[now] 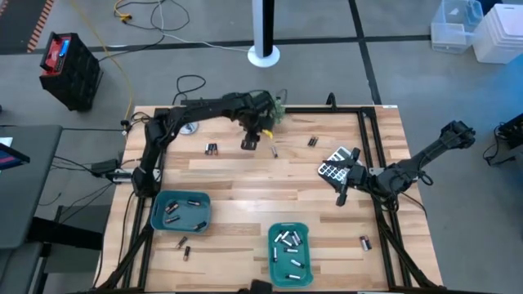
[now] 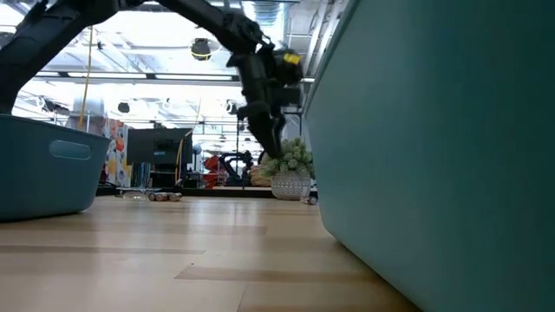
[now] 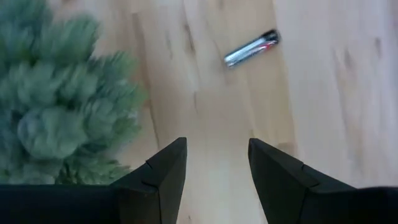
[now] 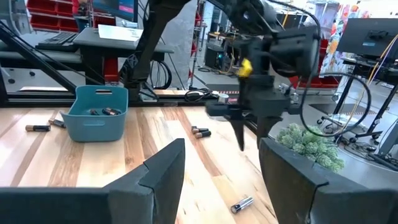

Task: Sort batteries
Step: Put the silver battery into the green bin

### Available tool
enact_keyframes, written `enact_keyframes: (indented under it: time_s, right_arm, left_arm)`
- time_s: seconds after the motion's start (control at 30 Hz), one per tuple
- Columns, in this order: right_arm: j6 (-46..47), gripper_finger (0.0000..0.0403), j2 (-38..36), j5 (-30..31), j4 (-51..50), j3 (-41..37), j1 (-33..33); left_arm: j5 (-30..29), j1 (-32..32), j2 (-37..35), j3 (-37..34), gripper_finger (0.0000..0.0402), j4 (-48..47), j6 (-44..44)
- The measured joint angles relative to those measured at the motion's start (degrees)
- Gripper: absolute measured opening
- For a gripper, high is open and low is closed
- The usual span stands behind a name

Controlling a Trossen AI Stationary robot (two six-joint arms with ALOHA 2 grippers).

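- Your low view is half blocked by a teal tray.
- Your left gripper hangs released by the plant, over a silvery battery.
- Right gripper waits spread beside the calculator, which it partly hides.

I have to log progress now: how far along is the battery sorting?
Partly done. Dark cells lie in the left tray, silvery ones in the right tray. Nothing is gripped: the left end effector hangs open near a silvery battery; the right end effector waits open. Left: the loose batteries across the table.
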Motion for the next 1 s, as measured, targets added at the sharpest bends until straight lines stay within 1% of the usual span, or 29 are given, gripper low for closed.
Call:
enact_keyframes:
  time_s: [0.13,0.23,0.33,0.4,0.47,0.6,0.7,0.77,0.87,1.0]
  right_arm:
    - [0.02,0.0219,0.00,-0.02,0.00,0.00,0.04]
    - [0.26,0.0219,0.00,-0.02,0.02,0.00,0.04]
    - [0.44,0.0219,0.01,-0.02,0.03,0.00,0.04]
    - [0.44,0.0219,0.00,-0.02,0.01,0.00,0.02]
    - [0.44,0.0219,0.01,-0.02,0.00,0.00,-0.21]
    - [0.44,0.0219,0.02,-0.04,-0.02,0.00,-0.75]
    - [0.46,0.0219,0.02,-0.03,0.01,0.00,-0.74]
    - [0.77,0.0219,0.04,-0.04,0.01,0.00,-0.72]
    - [0.92,0.0219,0.13,-0.04,0.19,0.02,-0.72]
    - [0.86,0.0219,0.87,-0.11,0.39,0.04,-1.27]
  left_arm:
    - [6.78,3.52,-0.07,-3.62,0.0167,5.21,-2.31]
    - [7.92,4.57,0.07,-5.87,0.0167,9.21,-0.50]
    - [8.24,3.19,0.03,-6.93,0.0167,11.43,4.46]
    - [9.82,1.60,0.05,-6.93,0.0167,12.01,6.51]
    - [10.14,-0.12,0.05,-6.93,0.0167,13.61,7.64]
    - [9.99,-2.73,0.20,-6.93,0.0167,15.48,11.50]
    - [7.03,-3.97,1.74,-6.42,0.0167,16.79,15.52]
    - [4.63,-4.08,2.87,-6.34,0.0167,15.37,17.16]
    - [3.77,-3.54,4.53,-5.06,0.0167,11.53,18.42]
    - [2.55,-2.67,5.58,-3.83,0.0167,9.47,20.84]
